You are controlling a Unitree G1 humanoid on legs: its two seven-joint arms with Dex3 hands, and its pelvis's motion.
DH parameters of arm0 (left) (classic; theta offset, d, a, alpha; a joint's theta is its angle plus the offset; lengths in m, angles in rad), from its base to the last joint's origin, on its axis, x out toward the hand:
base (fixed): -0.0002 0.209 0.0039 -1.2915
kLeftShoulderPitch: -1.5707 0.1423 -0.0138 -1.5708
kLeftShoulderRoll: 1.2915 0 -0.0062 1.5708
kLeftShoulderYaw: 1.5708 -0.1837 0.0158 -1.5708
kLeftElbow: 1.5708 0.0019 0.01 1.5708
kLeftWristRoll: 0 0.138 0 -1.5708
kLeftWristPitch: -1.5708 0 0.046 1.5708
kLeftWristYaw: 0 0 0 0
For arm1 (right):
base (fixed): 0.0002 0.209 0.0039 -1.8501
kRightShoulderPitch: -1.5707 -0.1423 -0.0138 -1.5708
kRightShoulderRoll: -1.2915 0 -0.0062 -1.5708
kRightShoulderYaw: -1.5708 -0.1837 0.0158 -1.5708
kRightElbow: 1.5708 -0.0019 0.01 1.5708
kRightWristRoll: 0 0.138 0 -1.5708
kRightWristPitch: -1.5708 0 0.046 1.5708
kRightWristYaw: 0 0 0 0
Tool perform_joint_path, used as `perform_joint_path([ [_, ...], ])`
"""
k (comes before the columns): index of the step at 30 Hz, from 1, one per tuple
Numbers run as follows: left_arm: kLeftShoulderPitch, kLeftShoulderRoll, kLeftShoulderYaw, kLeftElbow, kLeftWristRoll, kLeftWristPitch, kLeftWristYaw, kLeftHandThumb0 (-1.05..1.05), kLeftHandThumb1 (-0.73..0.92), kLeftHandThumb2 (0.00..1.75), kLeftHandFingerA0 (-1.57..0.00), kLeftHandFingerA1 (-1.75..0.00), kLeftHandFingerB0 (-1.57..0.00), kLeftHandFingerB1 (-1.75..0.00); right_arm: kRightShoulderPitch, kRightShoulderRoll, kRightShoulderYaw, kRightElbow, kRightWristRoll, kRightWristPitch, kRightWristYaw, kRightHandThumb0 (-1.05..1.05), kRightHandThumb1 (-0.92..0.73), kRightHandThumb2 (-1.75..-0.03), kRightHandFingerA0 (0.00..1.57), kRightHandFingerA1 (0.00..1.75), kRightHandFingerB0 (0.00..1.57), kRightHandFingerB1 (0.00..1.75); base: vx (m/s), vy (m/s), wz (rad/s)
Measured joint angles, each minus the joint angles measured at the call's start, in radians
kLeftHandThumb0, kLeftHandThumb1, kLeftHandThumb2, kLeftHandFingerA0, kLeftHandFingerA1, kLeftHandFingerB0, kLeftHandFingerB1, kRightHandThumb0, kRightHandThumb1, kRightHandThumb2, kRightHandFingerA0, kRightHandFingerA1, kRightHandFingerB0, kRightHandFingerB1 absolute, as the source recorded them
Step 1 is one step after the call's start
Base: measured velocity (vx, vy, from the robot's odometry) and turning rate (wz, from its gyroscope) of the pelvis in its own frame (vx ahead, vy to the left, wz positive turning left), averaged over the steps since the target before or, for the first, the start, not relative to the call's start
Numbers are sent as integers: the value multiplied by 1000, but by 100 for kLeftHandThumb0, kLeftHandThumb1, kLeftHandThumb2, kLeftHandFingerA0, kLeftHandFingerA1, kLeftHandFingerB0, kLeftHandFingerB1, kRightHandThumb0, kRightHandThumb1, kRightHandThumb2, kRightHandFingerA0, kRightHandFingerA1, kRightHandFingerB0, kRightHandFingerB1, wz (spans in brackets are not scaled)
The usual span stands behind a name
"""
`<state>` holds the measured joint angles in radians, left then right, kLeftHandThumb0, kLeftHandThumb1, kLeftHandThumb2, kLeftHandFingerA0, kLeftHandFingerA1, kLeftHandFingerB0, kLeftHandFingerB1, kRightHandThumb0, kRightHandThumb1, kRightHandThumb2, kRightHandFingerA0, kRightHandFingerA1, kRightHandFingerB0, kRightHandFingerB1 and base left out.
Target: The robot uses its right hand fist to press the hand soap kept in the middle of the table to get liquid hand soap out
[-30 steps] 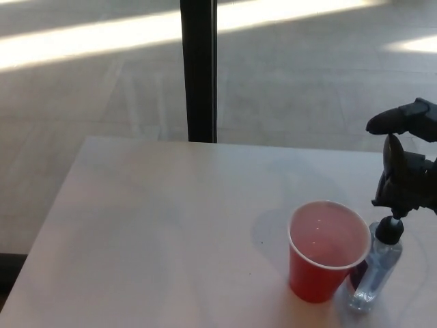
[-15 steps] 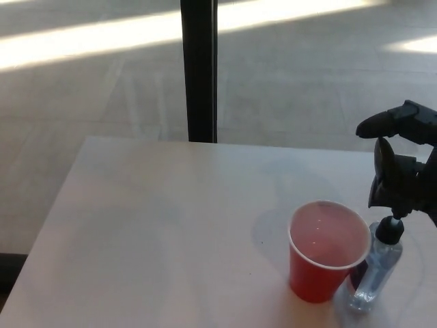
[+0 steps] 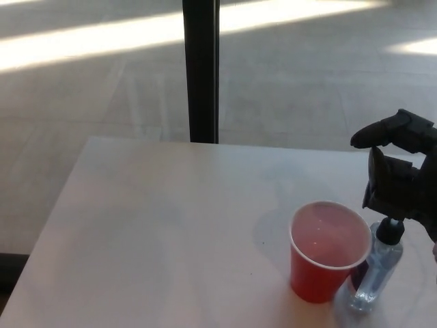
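**Black fist poised over a clear soap bottle, red cup close alongside**

Black and bulky, the robot's right hand (image 3: 399,174) sits at the right edge of the frame, just above the pump head (image 3: 390,231) of the hand soap bottle (image 3: 377,270). Its fingers are curled inward with the thumb (image 3: 372,135) jutting toward the upper left, a loose fist that grips nothing. The underside of the hand looks to be touching or almost touching the dark pump top, though I cannot tell for certain whether contact has been made.

The bottle is clear, upright, and stands in the lower right of the frame, not at the centre of the pale tabletop (image 3: 171,232). A red plastic cup (image 3: 329,249) stands right beside it on the picture's left, its rim seeming to overlap the bottle's shoulder. The cup appears empty. The left hand is not in the frame. A dark vertical post (image 3: 201,68) rises behind the table's far edge.

The risks, as I judge them: the bottle is slim and tall, and the fist seems to sit slightly off to the right of the pump's axis, so a downward push could tip the bottle sideways rather than drive the plunger. If it leans toward the cup, the light cup may slide or topple. I cannot make out which way the nozzle points, so the soap could miss the cup and land on the table.
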<state>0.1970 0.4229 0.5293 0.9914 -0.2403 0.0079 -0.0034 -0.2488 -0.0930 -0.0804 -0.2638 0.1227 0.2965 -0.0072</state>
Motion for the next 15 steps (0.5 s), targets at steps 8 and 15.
perform_joint_path([
  [8, -8, 0, 0, 2, -1, -2, 1, -27, 47, 101, -65, -94, -56, -87, 15, 15, 33, 34, -44, -88, -29, -17, -45, -133, 103, 170, 83, 151, 0, 0, 0],
  [15, -18, 0, -1, 14, 0, -12, 1, -27, 49, 102, -68, -99, -57, -89, 28, 15, 49, 47, -79, -128, -53, -21, -51, -125, 102, 175, 80, 155, 0, 0, 0],
])
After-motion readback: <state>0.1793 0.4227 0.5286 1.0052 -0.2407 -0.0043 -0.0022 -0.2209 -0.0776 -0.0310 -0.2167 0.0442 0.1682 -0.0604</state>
